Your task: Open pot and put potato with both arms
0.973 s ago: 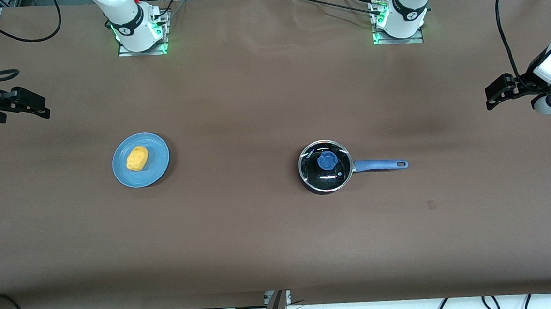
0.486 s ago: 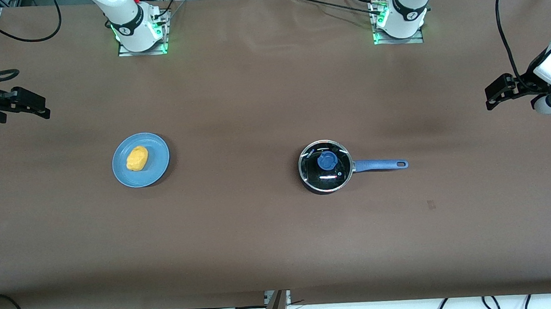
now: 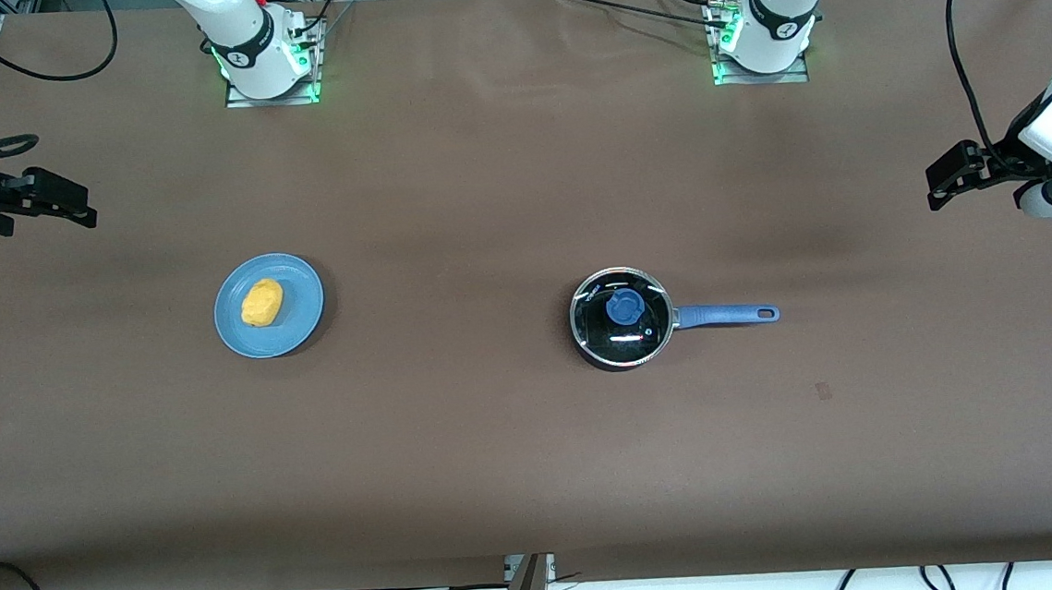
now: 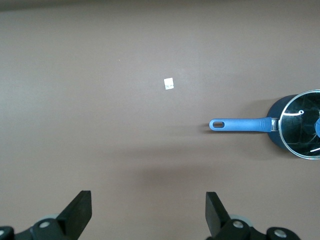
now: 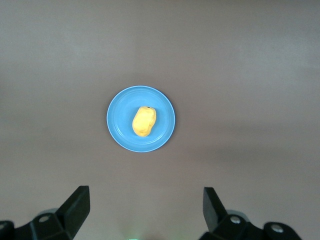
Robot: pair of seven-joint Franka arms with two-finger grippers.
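The black pot (image 3: pixel 622 318) stands on the brown table with its glass lid and blue knob (image 3: pixel 625 306) on; its blue handle (image 3: pixel 726 315) points toward the left arm's end. It also shows in the left wrist view (image 4: pixel 298 125). The yellow-orange potato (image 3: pixel 262 301) lies on a light-blue plate (image 3: pixel 301 315) toward the right arm's end, and shows in the right wrist view (image 5: pixel 144 121). My left gripper (image 3: pixel 944 183) is open and empty, high at the left arm's end of the table. My right gripper (image 3: pixel 66 205) is open and empty, high at the right arm's end.
A small white tag (image 4: pixel 169 84) lies on the table near the pot's handle; it shows as a faint mark in the front view (image 3: pixel 823 391). Cables (image 3: pixel 617 6) run along the table edge by the arm bases.
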